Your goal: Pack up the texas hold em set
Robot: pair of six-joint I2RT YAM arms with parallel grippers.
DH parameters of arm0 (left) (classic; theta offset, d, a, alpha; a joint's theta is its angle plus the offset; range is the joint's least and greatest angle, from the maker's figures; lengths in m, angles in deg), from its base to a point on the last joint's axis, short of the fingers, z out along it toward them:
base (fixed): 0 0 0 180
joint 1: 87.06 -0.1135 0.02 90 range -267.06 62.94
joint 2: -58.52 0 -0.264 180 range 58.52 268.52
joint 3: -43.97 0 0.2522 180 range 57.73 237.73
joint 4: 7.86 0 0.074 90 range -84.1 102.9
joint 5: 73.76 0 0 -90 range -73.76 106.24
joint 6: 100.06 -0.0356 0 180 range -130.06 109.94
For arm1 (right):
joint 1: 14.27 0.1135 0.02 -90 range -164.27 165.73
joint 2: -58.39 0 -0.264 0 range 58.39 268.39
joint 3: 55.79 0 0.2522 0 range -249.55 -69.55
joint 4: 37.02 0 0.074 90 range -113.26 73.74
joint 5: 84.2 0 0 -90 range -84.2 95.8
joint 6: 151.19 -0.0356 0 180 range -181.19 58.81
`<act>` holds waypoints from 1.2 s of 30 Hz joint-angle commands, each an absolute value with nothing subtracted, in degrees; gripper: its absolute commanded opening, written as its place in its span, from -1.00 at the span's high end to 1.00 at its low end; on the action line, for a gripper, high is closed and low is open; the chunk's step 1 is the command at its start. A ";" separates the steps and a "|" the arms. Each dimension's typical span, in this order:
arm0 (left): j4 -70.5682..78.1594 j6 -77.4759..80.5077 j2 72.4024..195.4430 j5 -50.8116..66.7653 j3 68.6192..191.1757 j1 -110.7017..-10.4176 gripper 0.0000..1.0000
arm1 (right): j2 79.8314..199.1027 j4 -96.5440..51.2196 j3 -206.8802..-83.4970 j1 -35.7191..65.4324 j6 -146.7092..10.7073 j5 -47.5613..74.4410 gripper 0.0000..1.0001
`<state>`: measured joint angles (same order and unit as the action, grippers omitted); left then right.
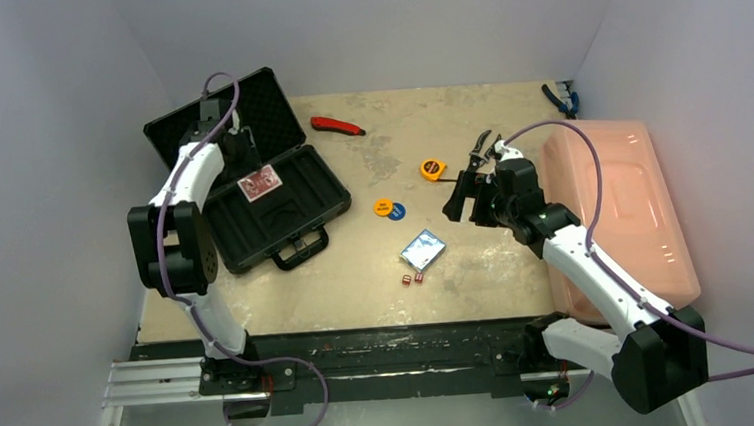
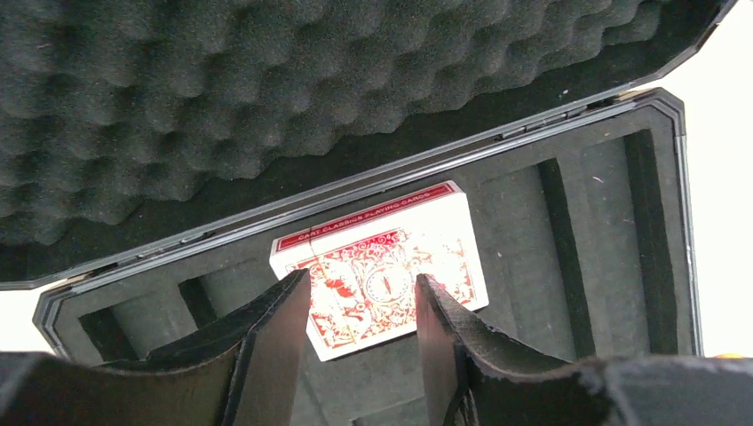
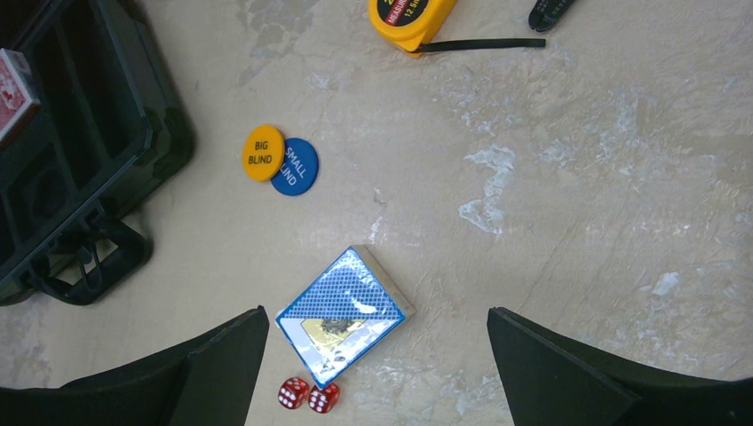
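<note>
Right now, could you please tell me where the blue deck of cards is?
In the top view, the blue deck lies on the table right of the open case, below the two discs and above the dice.

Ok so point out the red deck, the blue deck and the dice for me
red deck (image 2: 382,266), left wrist view, middle of its patterned top face.
blue deck (image 3: 342,311), right wrist view, centre of its wrapped top face.
dice (image 3: 294,393), right wrist view, top face of the left die.
</note>
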<state>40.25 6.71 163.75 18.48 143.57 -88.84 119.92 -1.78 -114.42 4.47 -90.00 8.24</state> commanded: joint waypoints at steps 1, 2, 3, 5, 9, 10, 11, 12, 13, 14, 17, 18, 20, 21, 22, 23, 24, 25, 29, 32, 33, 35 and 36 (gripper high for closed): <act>41.16 5.89 165.96 18.44 148.17 -89.06 0.10 | 119.64 -2.68 -115.10 4.71 -88.96 7.08 -0.98; 41.37 5.66 166.47 18.30 148.63 -89.08 0.12 | 119.69 -2.66 -115.03 4.66 -88.96 7.10 -0.98; 41.53 5.40 167.13 18.12 149.06 -89.08 0.14 | 119.73 -2.66 -115.00 4.65 -88.96 7.14 -0.98; 41.70 5.15 168.08 17.68 149.75 -89.12 0.15 | 119.92 -2.75 -115.04 4.65 -88.96 7.12 -0.98; 41.41 5.03 169.10 16.85 150.89 -89.38 0.16 | 120.19 -2.68 -115.00 4.71 -88.96 7.01 -0.98; 41.25 5.05 169.23 16.79 151.08 -89.57 0.15 | 120.27 -2.68 -114.99 4.67 -88.96 6.99 -0.98; 41.15 5.05 169.42 16.58 151.19 -89.86 0.16 | 120.26 -2.67 -114.99 4.70 -88.96 6.96 -0.98; 41.11 5.17 169.70 16.51 151.50 -90.25 0.16 | 120.31 -2.69 -114.99 4.66 -88.96 6.94 -0.98; 41.21 5.22 170.29 15.49 151.77 -90.64 0.16 | 120.39 -2.71 -115.02 4.69 -88.96 6.94 -0.98; 41.51 5.31 170.57 14.84 152.08 -90.92 0.16 | 120.47 -2.75 -115.00 4.68 -88.96 6.96 -0.98; 42.05 4.99 171.83 14.10 152.77 -91.12 0.16 | 120.77 -2.82 -114.99 4.65 -88.96 6.96 -0.98; 42.32 4.95 172.18 13.78 153.12 -91.12 0.16 | 120.86 -2.78 -114.99 4.66 -88.96 7.01 -0.98; 43.28 4.73 173.14 13.31 153.86 -91.11 0.16 | 120.96 -2.82 -115.02 4.67 -88.96 6.80 -0.98; 43.64 4.64 173.58 13.16 154.19 -91.10 0.16 | 120.96 -2.79 -115.02 4.70 -88.96 6.82 -0.98; 44.16 4.57 173.97 12.85 154.49 -91.10 0.16 | 120.99 -2.74 -115.01 4.64 -88.96 6.84 -0.98; 44.61 4.49 174.20 12.82 154.67 -90.98 0.16 | 120.97 -2.70 -115.03 4.70 -88.96 6.80 -0.98; 44.87 4.40 174.26 12.81 154.63 -90.91 0.16 | 120.90 -2.76 -115.02 4.71 -88.96 6.74 -0.98; 44.95 4.18 174.19 12.96 154.45 -90.68 0.16 | 120.88 -2.74 -115.00 4.67 -88.98 6.75 -0.98; 45.25 2.68 173.37 15.29 153.53 -88.73 0.19 | 120.81 -2.69 -115.09 4.70 -88.96 6.59 -0.98; 45.61 1.71 173.28 16.06 153.17 -87.63 0.20 | 120.63 -2.64 -115.09 4.66 -89.05 6.59 -0.98; 45.89 1.65 173.56 16.06 153.07 -87.58 0.20 | 120.47 -2.69 -115.03 4.70 -89.05 6.67 -0.98; 46.58 1.63 174.15 16.00 153.18 -87.56 0.20 | 120.36 -2.65 -115.02 4.64 -89.05 6.80 -0.98; 46.85 1.58 174.37 16.05 153.26 -87.55 0.20 | 120.37 -2.66 -115.00 4.66 -89.03 6.81 -0.98</act>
